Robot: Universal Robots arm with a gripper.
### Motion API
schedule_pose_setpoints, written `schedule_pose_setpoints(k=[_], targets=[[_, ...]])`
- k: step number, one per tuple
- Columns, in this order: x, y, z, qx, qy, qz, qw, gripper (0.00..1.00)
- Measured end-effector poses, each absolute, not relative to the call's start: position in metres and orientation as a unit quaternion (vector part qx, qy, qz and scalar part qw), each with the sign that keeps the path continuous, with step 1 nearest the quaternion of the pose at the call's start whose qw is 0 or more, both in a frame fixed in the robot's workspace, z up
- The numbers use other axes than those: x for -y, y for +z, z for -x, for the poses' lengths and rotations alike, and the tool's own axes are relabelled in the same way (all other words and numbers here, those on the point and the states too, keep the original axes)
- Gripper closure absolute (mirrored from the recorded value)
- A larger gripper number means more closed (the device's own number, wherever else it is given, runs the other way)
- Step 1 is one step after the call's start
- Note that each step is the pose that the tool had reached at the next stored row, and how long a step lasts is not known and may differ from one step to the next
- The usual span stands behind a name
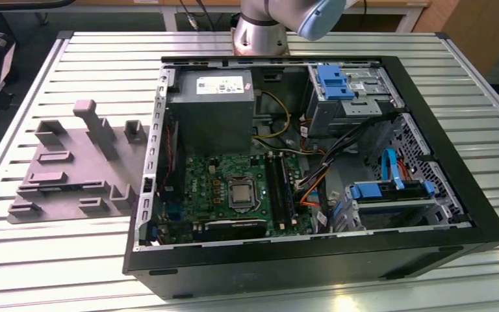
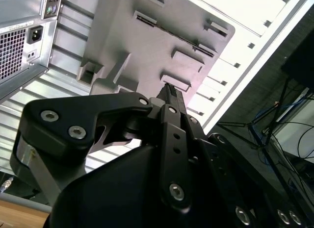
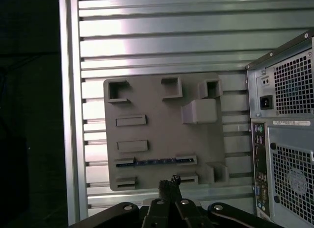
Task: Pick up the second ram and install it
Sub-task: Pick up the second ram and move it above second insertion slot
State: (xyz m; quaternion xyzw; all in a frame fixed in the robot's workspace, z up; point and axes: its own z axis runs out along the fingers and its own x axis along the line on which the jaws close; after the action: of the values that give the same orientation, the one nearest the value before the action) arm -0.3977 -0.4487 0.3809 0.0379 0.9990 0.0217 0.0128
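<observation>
The second ram (image 3: pixel 162 162) is a thin dark strip with a bluish tint. It stands on edge between two small blocks of the grey holder plate (image 3: pixel 152 100). My gripper (image 3: pixel 170 182) hangs well above the plate with its dark fingers pressed together and nothing between them. In the second wrist view the gripper (image 2: pixel 169 89) points at the holder plate (image 2: pixel 127 37) from above. In the exterior view the holder plate (image 1: pixel 67 149) lies left of the open computer case (image 1: pixel 457 247), whose long black memory slots (image 1: pixel 280 185) run beside the processor socket.
The case's rear panel (image 3: pixel 284 120) with fan grilles and ports stands beside the plate. Taller grey blocks (image 3: pixel 200 110) rise from the plate. The slatted metal table (image 1: pixel 336 42) ends just past the plate, with cables (image 2: pixel 274 139) and dark floor beyond.
</observation>
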Motion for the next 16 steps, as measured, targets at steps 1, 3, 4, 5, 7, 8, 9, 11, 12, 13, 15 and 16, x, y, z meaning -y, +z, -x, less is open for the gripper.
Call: schedule_pose_setpoints(k=[1,3,4,5,7,8,9,11,12,13,15,16], targets=[[0.4487,0.3809,0.3977,-0.999,0.022,-0.038,0.013,0.89],[0.4487,0.3809,0.3977,-0.999,0.022,-0.038,0.013,0.89],[0.4487,0.3809,0.3977,-0.999,0.022,-0.038,0.013,0.89],[0.4487,0.3809,0.3977,-0.999,0.022,-0.038,0.013,0.89],[0.4487,0.3809,0.3978,-0.999,0.022,-0.038,0.013,0.89],[0.4487,0.3809,0.3978,-0.999,0.022,-0.038,0.013,0.89],[0.4487,0.3809,0.3978,-0.999,0.022,-0.038,0.013,0.89],[0.4487,0.3809,0.3978,-0.999,0.022,-0.037,0.013,0.89],[0.4487,0.3809,0.3978,-0.999,0.022,-0.035,0.013,0.89],[0.4487,0.3809,0.3979,-0.999,0.022,-0.031,0.013,0.89],[0.4488,0.3809,0.3982,-0.999,0.022,-0.022,0.012,0.89],[0.4488,0.3809,0.3983,-1.000,0.022,-0.017,0.012,0.89]])
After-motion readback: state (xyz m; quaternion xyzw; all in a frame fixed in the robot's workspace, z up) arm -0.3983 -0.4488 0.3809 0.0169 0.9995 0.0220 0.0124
